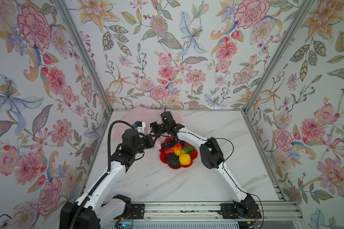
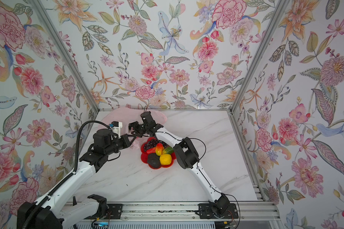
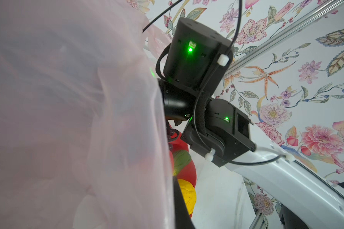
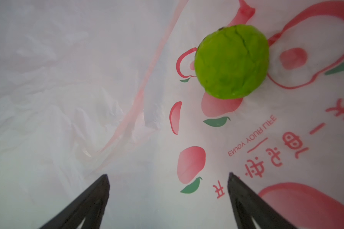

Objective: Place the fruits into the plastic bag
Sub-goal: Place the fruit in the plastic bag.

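**Green ball lies in the pink bag; the other fruits sit on the plate**

The bag (image 1: 123, 123) is thin, crinkled, pale pink plastic that light passes through. It lies at the back of the marble table (image 1: 167, 184), left of centre, just behind a red plate (image 1: 162, 158).

Both top views show the plate heaped with toy fruits: purple grapes (image 1: 168, 143), a red-yellow mango (image 2: 159, 148), a yellow lemon (image 1: 184, 159), a dark avocado (image 1: 173, 160), a green-orange piece (image 1: 188, 149) and a red piece (image 1: 167, 151). The two arms meet at the bag's near edge.

The left gripper (image 1: 155, 137) is pressed together at that edge, with pink plastic bunched at its tip, so it seems to pinch the bag.

Only the right wrist view looks inside the bag. The lining carries red fruit drawings, green leaves, red characters and the words "ENJOY YOUR LIFE". A green ball (image 4: 231, 61) rests on this print. The right gripper (image 4: 168, 174) is spread wide with nothing between its dark fingers (image 4: 244, 198), and the ball lies apart from them.

In the left wrist view, hazy pink film covers half the picture. Beside it are the right arm's black wrist, with green lights, and slivers of the plate and lemon.
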`<state>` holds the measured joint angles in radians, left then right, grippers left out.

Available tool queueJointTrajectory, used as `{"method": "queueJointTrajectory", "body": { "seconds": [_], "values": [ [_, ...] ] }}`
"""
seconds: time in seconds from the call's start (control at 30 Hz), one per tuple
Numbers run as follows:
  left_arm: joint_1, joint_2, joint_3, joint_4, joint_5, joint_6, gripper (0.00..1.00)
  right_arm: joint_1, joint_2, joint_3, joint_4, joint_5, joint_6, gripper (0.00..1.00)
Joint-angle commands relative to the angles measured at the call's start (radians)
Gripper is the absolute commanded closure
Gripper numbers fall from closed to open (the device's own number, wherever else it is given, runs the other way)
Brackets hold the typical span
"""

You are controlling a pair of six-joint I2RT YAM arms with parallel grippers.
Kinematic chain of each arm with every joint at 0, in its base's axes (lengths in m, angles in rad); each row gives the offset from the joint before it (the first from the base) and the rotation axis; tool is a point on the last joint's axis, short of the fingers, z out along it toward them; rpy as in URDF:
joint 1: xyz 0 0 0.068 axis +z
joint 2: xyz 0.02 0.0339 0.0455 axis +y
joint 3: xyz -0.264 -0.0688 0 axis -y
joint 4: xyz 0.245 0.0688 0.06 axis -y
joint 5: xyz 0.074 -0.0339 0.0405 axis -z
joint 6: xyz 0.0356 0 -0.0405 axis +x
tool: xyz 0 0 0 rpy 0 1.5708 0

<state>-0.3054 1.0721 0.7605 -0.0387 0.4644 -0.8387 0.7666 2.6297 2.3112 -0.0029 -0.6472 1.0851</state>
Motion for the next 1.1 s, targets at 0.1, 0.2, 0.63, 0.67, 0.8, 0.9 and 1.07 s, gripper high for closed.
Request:
{"method": "queueJointTrajectory", "body": {
  "seconds": [0.1, 0.2, 0.63, 0.67, 0.8, 0.9, 1.07],
  "values": [
    [-0.008, -0.028, -0.023, 0.002, -0.015, -0.01, 1.0, -0.001, -0.059, 0.019, -0.143, 0.006, -0.113, 0.07],
    [-0.007, -0.034, -0.026, -0.001, -0.021, -0.007, 1.0, -0.005, -0.102, 0.016, -0.266, 0.034, -0.175, 0.07],
    [0.015, -0.018, 0.033, -0.093, -0.097, 0.02, 1.0, -0.046, -0.279, -0.076, -0.516, 0.092, -0.356, 0.07],
    [0.017, -0.018, 0.037, -0.106, -0.107, 0.013, 1.0, -0.05, -0.284, -0.073, -0.54, 0.093, -0.359, 0.07],
    [0.019, -0.005, 0.071, -0.157, -0.136, 0.007, 1.0, -0.059, -0.337, -0.087, -0.601, 0.095, -0.382, 0.07],
    [0.018, 0.009, 0.083, -0.189, -0.142, 0.031, 1.0, -0.051, -0.384, -0.107, -0.666, 0.144, -0.43, 0.07],
    [0.031, 0.013, 0.089, -0.203, -0.122, 0.056, 1.0, -0.029, -0.538, -0.249, -0.707, 0.281, -0.464, 0.07]
  ]
}}
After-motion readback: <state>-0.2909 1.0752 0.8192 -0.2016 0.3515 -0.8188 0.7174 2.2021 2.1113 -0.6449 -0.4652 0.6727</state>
